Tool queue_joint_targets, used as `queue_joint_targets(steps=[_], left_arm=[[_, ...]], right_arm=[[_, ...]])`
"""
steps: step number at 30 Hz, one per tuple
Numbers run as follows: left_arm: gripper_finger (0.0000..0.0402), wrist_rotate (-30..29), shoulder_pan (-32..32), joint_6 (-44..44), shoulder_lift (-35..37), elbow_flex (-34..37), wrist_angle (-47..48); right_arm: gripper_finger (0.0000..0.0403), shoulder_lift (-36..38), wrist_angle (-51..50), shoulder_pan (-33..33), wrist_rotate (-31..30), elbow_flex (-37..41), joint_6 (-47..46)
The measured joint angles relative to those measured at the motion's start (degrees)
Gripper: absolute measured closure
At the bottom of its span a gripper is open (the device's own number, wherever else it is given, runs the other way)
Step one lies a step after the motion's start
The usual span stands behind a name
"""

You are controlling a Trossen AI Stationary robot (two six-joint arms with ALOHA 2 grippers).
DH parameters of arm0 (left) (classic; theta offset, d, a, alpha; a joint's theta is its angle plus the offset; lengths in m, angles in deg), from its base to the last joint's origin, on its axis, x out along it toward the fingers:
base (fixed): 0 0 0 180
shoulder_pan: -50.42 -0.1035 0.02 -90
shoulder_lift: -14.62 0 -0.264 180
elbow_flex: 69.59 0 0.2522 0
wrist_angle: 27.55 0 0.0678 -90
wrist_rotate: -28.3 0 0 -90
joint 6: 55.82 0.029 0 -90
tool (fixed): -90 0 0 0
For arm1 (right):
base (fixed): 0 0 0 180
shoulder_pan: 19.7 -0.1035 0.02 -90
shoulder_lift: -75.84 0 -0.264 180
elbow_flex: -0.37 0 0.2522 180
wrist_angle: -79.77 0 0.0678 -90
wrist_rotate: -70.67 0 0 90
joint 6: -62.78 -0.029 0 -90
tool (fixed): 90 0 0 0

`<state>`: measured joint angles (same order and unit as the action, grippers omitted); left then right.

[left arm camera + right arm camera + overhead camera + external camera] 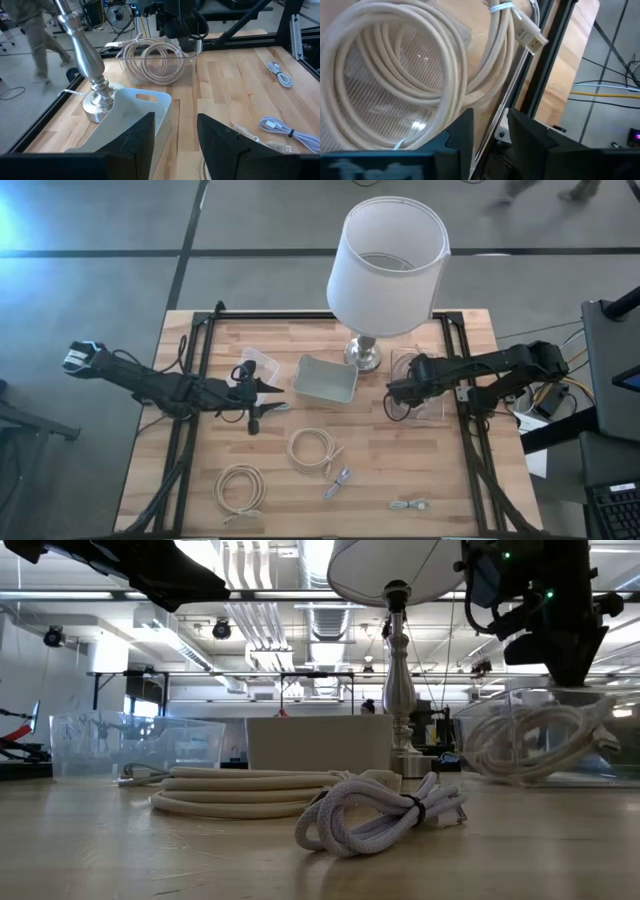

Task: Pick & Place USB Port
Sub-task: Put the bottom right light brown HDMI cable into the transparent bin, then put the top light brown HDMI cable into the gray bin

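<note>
White cord bundle (385, 812) lies closest in the low view, at lower middle, with a bigger coil (245, 790) behind it. Right gripper (404, 390), fingers a little apart and holding nothing, hangs over the clear box (418, 385) with a coiled USB cable (395, 75), right of the lamp (385, 265). Left gripper (262, 395), open and empty, sits left of the gray tray (325, 380).
</note>
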<state>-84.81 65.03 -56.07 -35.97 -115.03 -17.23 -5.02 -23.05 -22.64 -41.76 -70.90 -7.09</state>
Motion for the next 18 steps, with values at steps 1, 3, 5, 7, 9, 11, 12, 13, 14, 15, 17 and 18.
queue_joint_targets(steps=[1, 3, 5, 7, 9, 11, 12, 13, 14, 15, 17, 18], left_arm=[[0.0250, -0.02, -0.02, 0.00, 0.02, 0.00, 0.00], [0.0250, -0.02, -0.01, 0.00, 0.02, 0.00, 0.01], [0.0250, -0.02, -0.01, 0.00, 0.02, 0.00, 0.01], [0.0250, -0.02, 0.00, 0.00, 0.01, 0.00, 0.02], [0.0250, 0.00, 0.00, 0.00, 0.02, 0.00, 0.02], [0.0250, -0.02, -0.01, 0.00, 0.00, 0.00, 0.02], [0.0250, -0.02, 0.00, 0.00, 0.02, 0.00, 0.02], [0.0250, -0.02, 0.00, 0.00, 0.00, 0.00, 0.02], [0.0250, -0.02, -0.02, 0.00, 0.01, 0.00, 0.02], [0.0250, -0.02, -0.01, -0.01, 0.01, 0.00, 0.02], [0.0250, -0.02, -0.01, 0.00, 0.00, 0.00, 0.02], [0.0250, -0.02, -0.01, 0.00, 0.01, 0.00, 0.03]], right_arm=[[0.0281, 0.00, 0.01, 0.00, 0.00, -0.10, 0.00], [0.0276, 0.00, 0.51, 0.00, 0.00, -0.68, 0.02], [0.0273, 0.00, 1.13, -0.04, 0.00, -1.37, 0.31], [0.0270, 0.00, 1.92, -0.04, 0.00, -2.27, 0.93], [0.0269, 0.00, 2.88, -0.07, 0.00, -3.17, 1.28], [0.0270, 0.00, 3.32, -0.14, 0.00, -4.24, 1.41], [0.0272, 0.00, 3.34, -0.20, -0.02, -4.76, 1.57], [0.0273, 0.00, 3.32, -0.20, -0.02, -5.32, 1.78], [0.0275, 0.00, 3.37, -0.20, 0.02, -5.88, 2.32], [0.0277, 0.00, 3.41, -0.21, 0.06, -6.49, 2.78], [0.0280, 0.00, 3.62, -0.70, 0.15, -7.85, 3.02], [0.0281, 0.00, 3.74, -1.10, 0.15, -8.54, 3.08]])
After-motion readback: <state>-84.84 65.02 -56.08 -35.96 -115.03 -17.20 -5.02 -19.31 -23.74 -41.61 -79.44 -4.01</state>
